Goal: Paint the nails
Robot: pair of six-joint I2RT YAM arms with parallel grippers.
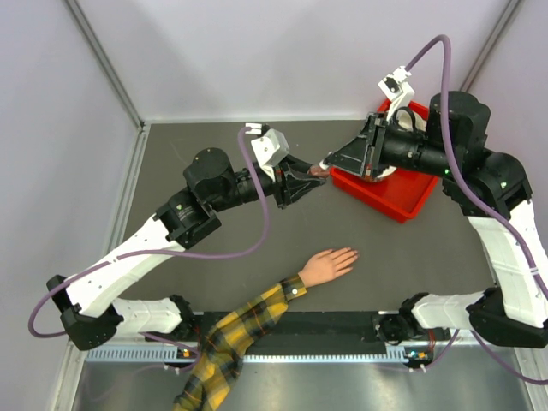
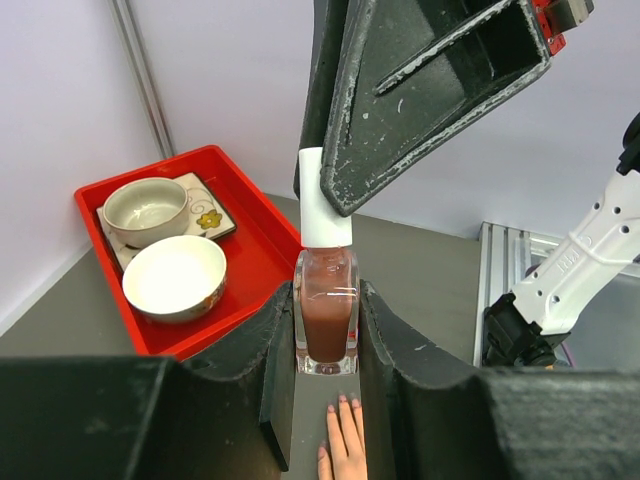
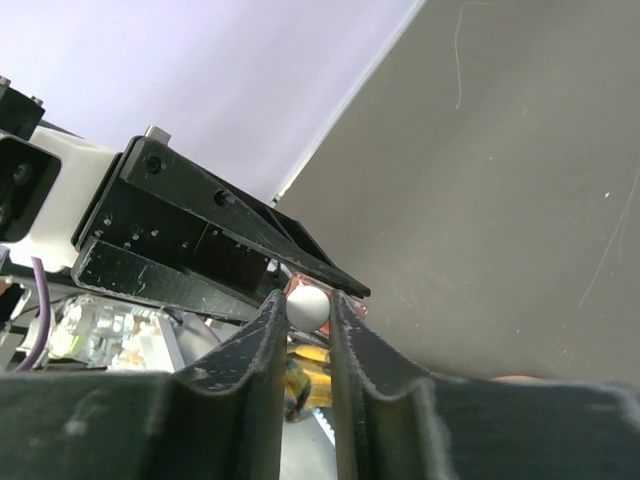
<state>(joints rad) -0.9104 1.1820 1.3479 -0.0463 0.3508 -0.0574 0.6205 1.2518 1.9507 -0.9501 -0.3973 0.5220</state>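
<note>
A robotics lab test cell: a left arm [image 1: 145, 244] and right arm [image 1: 505, 248] bolted to a dark table [image 1: 411, 265], enclosed by plain pale walls [image 1: 257, 51] on aluminium framing [image 1: 104, 60], with a sleeved mannequin hand [image 1: 328, 265].

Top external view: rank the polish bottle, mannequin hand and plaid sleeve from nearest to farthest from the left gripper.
1. polish bottle, clamped in the left gripper
2. mannequin hand, toward the near side
3. plaid sleeve, near edge, leftward
</note>
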